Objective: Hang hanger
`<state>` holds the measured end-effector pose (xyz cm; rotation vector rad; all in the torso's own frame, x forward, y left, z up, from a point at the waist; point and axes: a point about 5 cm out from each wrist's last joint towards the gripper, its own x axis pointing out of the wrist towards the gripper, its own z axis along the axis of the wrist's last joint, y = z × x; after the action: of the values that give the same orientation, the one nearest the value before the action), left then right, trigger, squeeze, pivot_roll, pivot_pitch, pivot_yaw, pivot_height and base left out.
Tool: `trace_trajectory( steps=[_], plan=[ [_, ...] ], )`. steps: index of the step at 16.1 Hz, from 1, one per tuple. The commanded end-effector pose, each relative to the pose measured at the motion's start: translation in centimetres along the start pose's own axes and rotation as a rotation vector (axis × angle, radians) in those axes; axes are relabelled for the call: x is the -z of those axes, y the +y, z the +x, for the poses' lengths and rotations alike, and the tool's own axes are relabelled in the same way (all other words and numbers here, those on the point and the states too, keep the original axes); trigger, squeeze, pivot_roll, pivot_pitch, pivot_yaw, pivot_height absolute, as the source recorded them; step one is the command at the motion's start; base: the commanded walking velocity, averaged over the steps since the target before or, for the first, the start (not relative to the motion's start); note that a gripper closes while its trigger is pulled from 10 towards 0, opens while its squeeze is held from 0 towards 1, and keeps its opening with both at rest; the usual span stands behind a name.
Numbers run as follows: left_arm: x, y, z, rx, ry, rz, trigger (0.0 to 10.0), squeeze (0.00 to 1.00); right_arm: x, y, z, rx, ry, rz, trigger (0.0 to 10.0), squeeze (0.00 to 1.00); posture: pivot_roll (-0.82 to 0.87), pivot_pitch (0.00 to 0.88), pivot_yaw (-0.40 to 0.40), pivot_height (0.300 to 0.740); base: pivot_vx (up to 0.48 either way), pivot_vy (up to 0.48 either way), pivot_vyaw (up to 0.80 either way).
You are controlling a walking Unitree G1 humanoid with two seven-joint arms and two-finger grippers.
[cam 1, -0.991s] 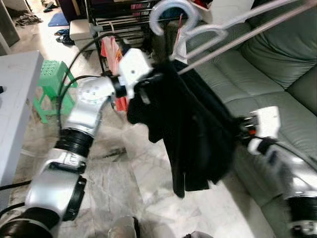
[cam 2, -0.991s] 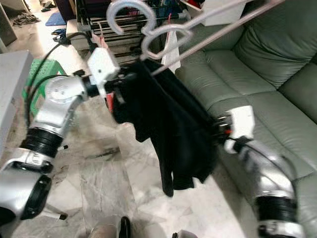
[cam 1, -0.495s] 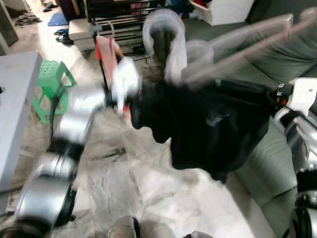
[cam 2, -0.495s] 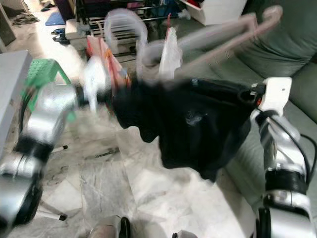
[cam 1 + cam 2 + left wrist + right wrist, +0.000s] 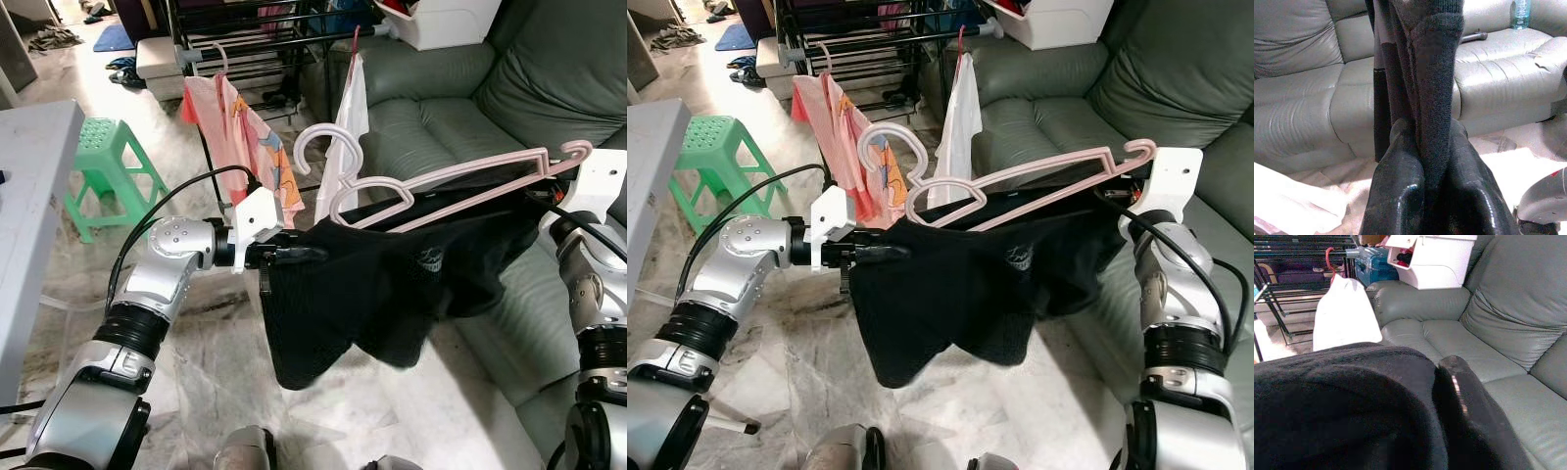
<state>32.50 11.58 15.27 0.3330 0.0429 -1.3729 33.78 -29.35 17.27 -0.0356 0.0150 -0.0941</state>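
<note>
Black garment (image 5: pixel 392 284) stretched between both grippers in front of the robot, over the marble floor (image 5: pixel 216 343). Pink hanger (image 5: pixel 451 186) lies across the garment's top edge, hook end toward the left gripper, far end up by the right wrist.

Left gripper (image 5: pixel 294 255) at the garment's left top corner; the left wrist view shows its fingers (image 5: pixel 1400 181) clenched tight on a fold of the dark cloth. Hanger hook (image 5: pixel 318 147) sits just above and beside this gripper, apart from it.

Right gripper (image 5: pixel 1117 191) at the garment's right end, beside the hanger's far tip. In the right wrist view one finger (image 5: pixel 1464 401) lies against the cloth; can't tell whether it's clamped or what it grips.

Garment sags in the middle, lower hem hanging well clear of the floor.

Behind: rack (image 5: pixel 265 39) with a pink shirt (image 5: pixel 245 132) and a white cloth (image 5: pixel 348 127) hung on it. Green sofa (image 5: pixel 460 108) on the right, green stool (image 5: pixel 98 166) on the left.
</note>
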Motion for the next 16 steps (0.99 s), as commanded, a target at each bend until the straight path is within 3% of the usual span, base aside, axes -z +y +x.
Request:
trace_trajectory(
  steps=[1,13,14,15,16],
  plan=[
    [1.0,0.2,-1.3,-0.022,0.062,-0.023,0.0,0.0,-2.7,-2.6,-0.2,0.132,-0.104,0.02,0.0,0.0,-0.06,0.0,0.003,0.74,0.0,0.0,0.0],
    [1.2,0.1,-1.3,-0.027,0.069,-0.031,0.0,0.0,-2.8,-2.6,-0.1,0.13,-0.117,0.023,0.0,0.0,-0.07,0.0,0.004,0.74,0.0,0.0,0.0],
    [3.8,1.8,-1.6,-0.433,-0.005,-0.259,0.0,0.0,-2.8,1.9,-0.8,-0.2,-0.204,-0.097,0.0,0.0,-0.07,0.0,0.011,0.74,0.0,0.0,0.0],
    [5.3,2.1,-1.6,-0.612,-0.023,-0.388,0.0,0.0,-2.6,4.2,-1.5,-0.362,-0.235,-0.146,0.0,0.0,-0.07,0.0,0.011,0.74,0.0,0.0,0.0],
    [5.4,2.0,-1.6,-0.617,-0.032,-0.407,0.0,0.0,-2.6,4.4,-1.5,-0.37,-0.236,-0.148,0.0,0.0,-0.07,0.0,0.014,0.74,0.0,0.0,0.0]
  ],
)
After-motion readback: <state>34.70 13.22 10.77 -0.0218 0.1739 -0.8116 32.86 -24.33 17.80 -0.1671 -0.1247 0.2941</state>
